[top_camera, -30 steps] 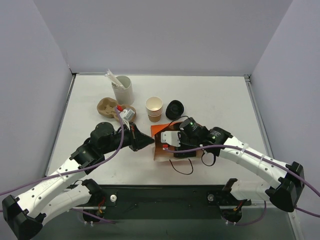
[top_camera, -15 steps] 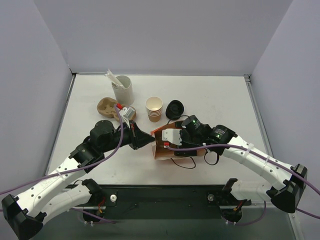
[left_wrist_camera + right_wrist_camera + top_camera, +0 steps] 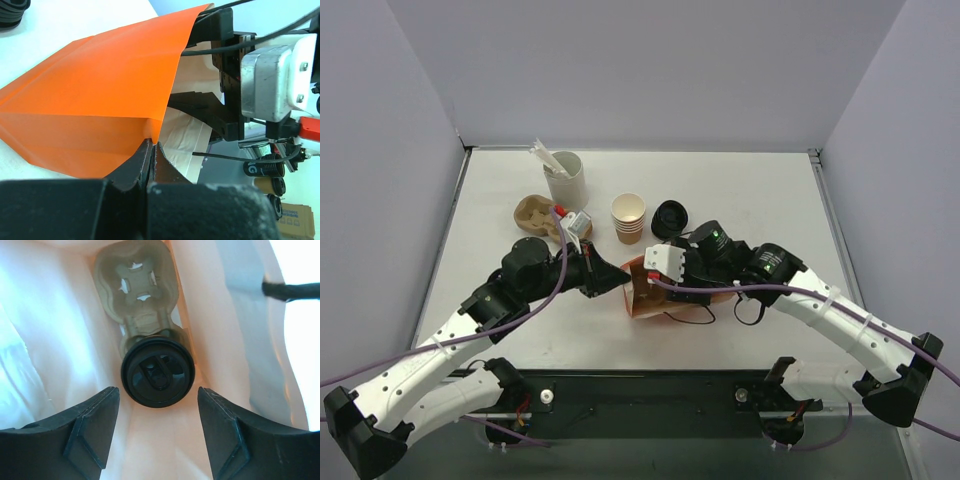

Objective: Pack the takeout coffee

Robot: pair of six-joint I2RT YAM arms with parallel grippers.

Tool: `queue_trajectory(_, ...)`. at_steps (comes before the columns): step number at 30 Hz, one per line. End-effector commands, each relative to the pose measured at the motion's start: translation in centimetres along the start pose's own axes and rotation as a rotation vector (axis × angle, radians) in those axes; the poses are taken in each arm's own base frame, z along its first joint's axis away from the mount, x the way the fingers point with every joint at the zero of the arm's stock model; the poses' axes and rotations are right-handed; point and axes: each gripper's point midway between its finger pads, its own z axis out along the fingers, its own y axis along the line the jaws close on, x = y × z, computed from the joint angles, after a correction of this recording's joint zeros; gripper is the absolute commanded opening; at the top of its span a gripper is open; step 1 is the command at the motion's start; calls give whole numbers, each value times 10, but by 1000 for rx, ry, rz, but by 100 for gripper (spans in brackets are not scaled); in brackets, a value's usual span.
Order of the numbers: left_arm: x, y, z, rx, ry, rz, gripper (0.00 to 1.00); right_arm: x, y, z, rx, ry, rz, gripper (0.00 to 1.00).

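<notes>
**Top view.** Pinches the near rim of the orange bag [image 3: 642, 292] with the left gripper [image 3: 617, 279], fingers pressed together on the paper. Reaches into the bag's mouth with the right arm [image 3: 790, 290], from the side opposite those left fingers. Hides that arm's fingertips, and whatever lies inside, from this camera. Leaves the stack of lidless cups [image 3: 629, 217], the loose black lids [image 3: 670, 218] and a spare cup carrier [image 3: 533, 213] on the table [image 3: 770, 190], well beyond both sets of fingers.

**Left wrist view.** Confirms the pinch: both fingers shut on the paper's edge, where orange outside meets pale lining. Holds the mouth open toward the right arm's black hardware, just past the fingertips.

**Right wrist view.** Looks down the bag's pale inside.
- Shows the right gripper [image 3: 156, 389] with fingers spread, gripping nothing.
- Finds the takeout coffee [image 3: 158, 371] just ahead of the fingertips and centred between them, black lid toward the camera.
- Appears seated in the near pocket of a moulded carrier [image 3: 137, 285], far pocket empty deeper in.

**Step and next move.** Reads as the placing step at its end: cup down inside, fingers off it. Calls next for a straight pull back out of the mouth, clear of lid and lining, with the left pinch released.

**Against a second ago, from above.** Bag tipped, with less orange wall and more of its inside on show. Right wrist shifted farther from its base, toward the lids. Left fingers on the same rim, nudged along with it.
</notes>
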Motion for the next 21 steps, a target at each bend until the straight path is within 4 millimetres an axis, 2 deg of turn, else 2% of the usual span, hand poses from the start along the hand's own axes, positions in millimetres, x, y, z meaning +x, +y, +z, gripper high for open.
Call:
queue_trajectory(1, -20, -18, -4, 33, -40, 2, 0, -17, 3, -18, -22, -69, 46, 64)
queue_trajectory(9, -31, -18, -6, -3, -74, -4, 1, -34, -2, -35, -31, -119, 107, 57)
queue_trajectory(15, -39, -22, -4, -10, -78, 14, 11, -45, -11, -44, -11, -148, 151, 55)
queue_trajectory(21, -49, -17, -8, -53, -118, 38, 27, -53, -25, -47, 18, -158, 213, 56)
